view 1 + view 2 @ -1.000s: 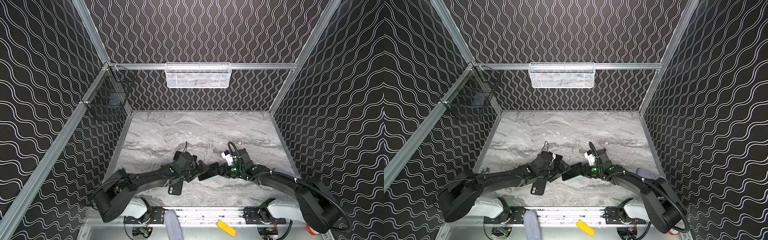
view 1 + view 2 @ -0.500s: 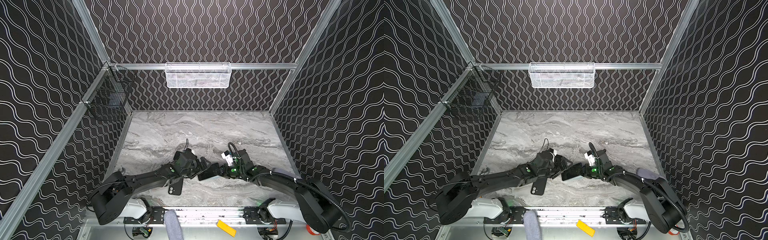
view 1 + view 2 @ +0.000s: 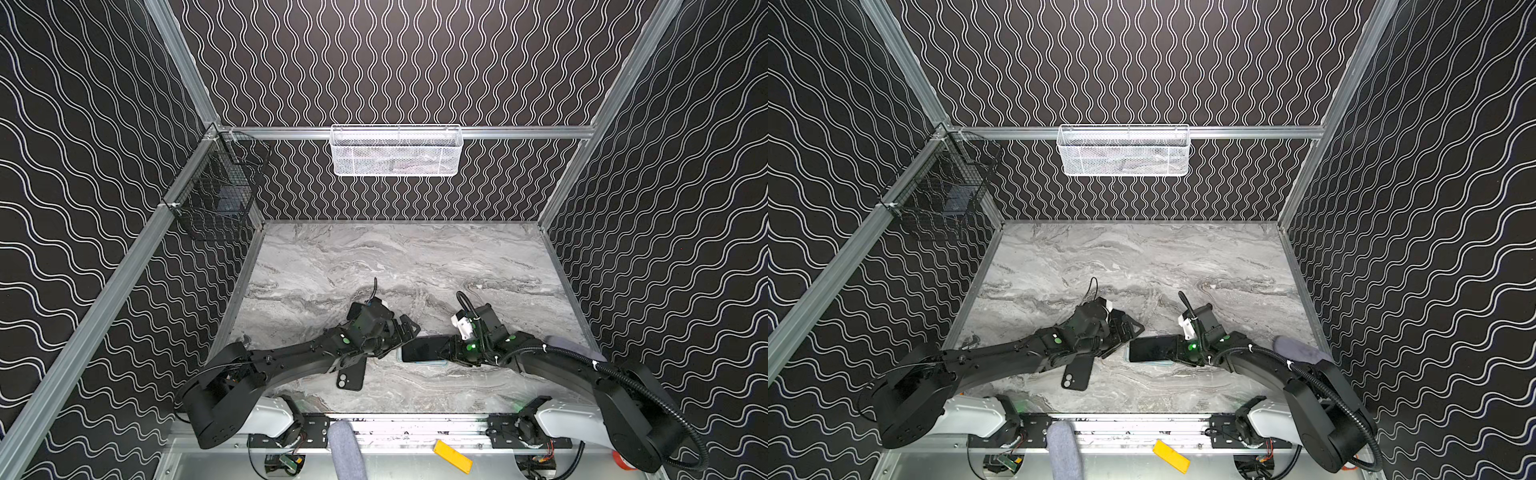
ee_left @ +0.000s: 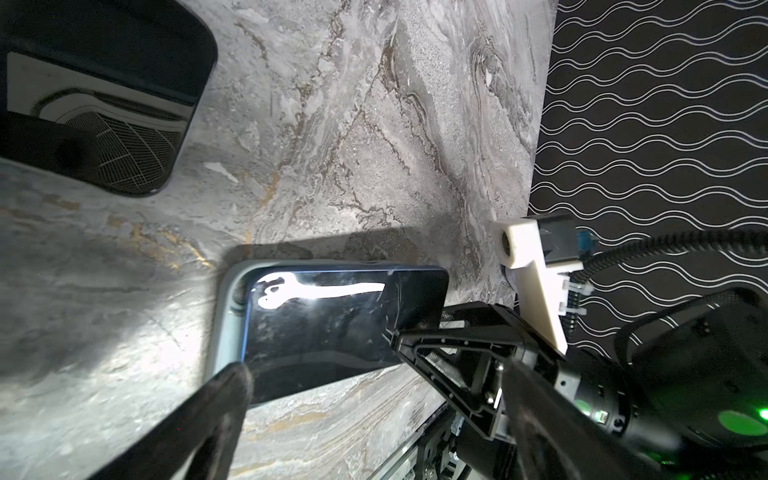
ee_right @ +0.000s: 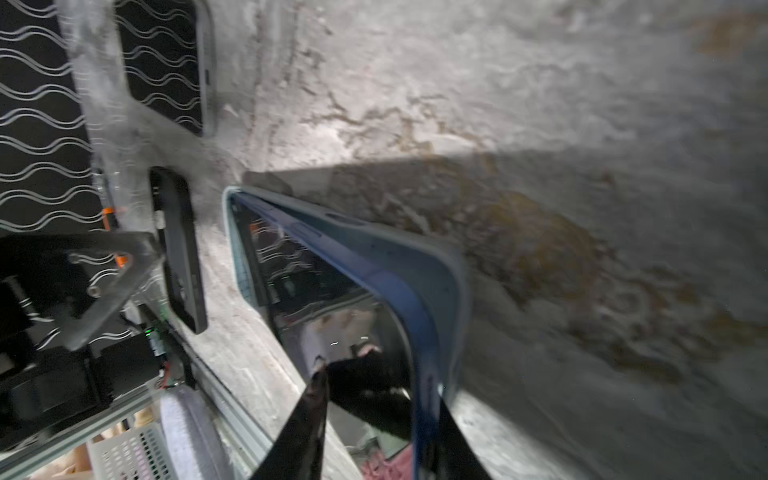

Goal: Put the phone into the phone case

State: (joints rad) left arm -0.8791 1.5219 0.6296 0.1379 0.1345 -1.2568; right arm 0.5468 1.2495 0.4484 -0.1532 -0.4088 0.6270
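Observation:
The phone [image 3: 422, 350] [image 3: 1150, 348], with a black screen and a blue edge, lies across the pale blue-grey phone case [image 4: 224, 316] [image 5: 451, 291] near the table's front middle. Its left end sits inside the case's corner; its right end looks slightly raised. My right gripper [image 3: 442, 352] [image 5: 382, 415] straddles that right end, jaws parted wider than the phone is thick, one fingertip [image 5: 318, 374] close to the screen. My left gripper [image 3: 405, 332] [image 4: 386, 415] stands open at the phone's left end, one fingertip [image 4: 235, 386] beside the near corner.
A black case with camera cut-outs [image 3: 351, 374] [image 5: 178, 249] lies partly under the left arm. Another dark glossy device [image 4: 104, 83] [image 5: 166, 62] lies close behind the left gripper. A white mesh basket [image 3: 395, 149] hangs on the back wall and a black wire basket [image 3: 216, 195] on the left wall.
My right gripper's jaws have spread apart at the phone's right end. My left gripper has barely moved, still open.

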